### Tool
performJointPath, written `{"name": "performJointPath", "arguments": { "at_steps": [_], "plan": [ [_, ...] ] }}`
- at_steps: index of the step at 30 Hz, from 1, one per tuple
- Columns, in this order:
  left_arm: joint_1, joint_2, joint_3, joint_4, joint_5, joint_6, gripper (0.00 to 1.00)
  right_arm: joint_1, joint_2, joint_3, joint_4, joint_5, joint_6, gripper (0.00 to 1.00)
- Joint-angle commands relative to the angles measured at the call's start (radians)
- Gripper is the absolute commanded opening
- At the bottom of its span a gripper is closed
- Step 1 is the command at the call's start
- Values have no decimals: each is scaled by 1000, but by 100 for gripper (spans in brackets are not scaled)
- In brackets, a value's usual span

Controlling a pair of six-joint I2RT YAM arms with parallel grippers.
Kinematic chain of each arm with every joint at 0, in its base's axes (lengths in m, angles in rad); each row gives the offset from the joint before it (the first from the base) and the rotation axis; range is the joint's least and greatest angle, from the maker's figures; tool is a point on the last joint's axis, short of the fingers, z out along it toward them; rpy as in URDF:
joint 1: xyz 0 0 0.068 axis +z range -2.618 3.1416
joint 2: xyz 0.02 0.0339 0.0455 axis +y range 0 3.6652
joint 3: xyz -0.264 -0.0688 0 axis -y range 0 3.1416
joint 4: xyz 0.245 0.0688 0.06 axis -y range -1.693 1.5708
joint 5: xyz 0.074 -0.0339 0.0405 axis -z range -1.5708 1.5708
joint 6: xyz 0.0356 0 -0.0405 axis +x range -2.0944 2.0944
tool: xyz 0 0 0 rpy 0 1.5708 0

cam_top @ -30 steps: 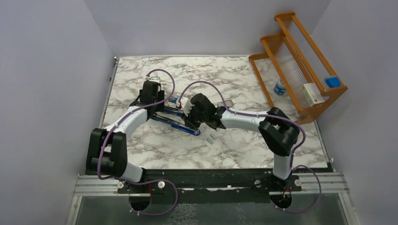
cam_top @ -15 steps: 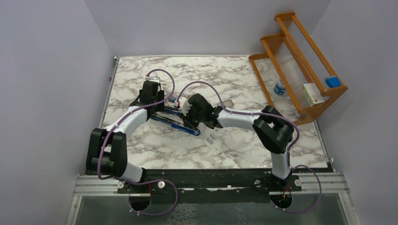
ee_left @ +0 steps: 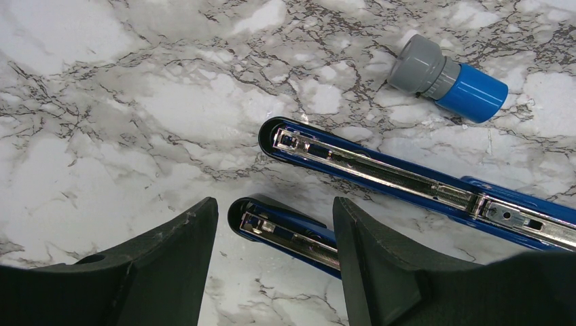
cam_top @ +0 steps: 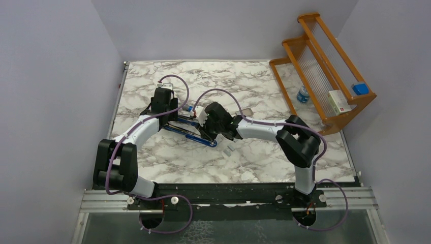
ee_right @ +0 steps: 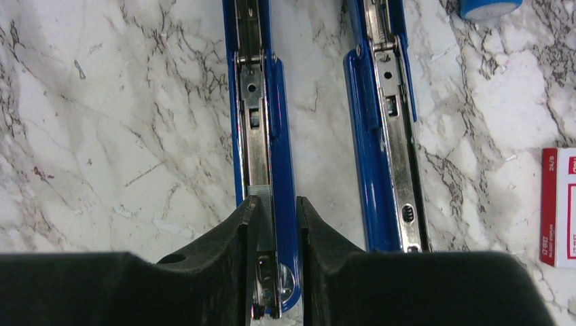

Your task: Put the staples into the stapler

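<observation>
Seeing two blue staplers folded out flat on counter (cam_top: 167, 162), side by side, metal rails facing up. Hanging left tool (ee_left: 273, 202) spread wide over the nose of one stapler, straddling it. Showing bare counter between one finger and the blue edge, hiding the stapler under the other finger, so not reading any clamp there. Hanging right tool (ee_right: 278, 199) over the other end of the same stapler, jaws a narrow gap apart, lining up along the rail. Spotting a short ribbed strip of staples (ee_right: 257, 191) sitting on that rail right at the fingertips, partly tucked under one finger. Not managing to tell whether pinched or just lying in the channel. Also seeing loose strips (cam_top: 229, 150) lying on counter just beside right tool, apart from staplers. Catching white box (ee_right: 558, 207) with red label at the edge of the right wrist view, lying flat near the second stapler. Noting blue-capped cylinder (ee_left: 448, 78) lying on its side near the staplers, not touching. Seeing wooden rack (cam_top: 325, 76) standing at counter's far right, well apart.
</observation>
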Motion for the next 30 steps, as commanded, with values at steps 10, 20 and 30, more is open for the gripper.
{"name": "performJointPath", "arguments": {
  "at_steps": [10,20,30],
  "plan": [
    [6,-27,-10,21,20,12,66,-8,11,61,-374,-20,-64,29],
    [6,-28,-11,21,19,12,66,-28,-12,85,-456,-4,-75,29],
    [6,-28,-8,19,11,15,66,-31,-151,65,-402,-34,-42,29]
  ]
}}
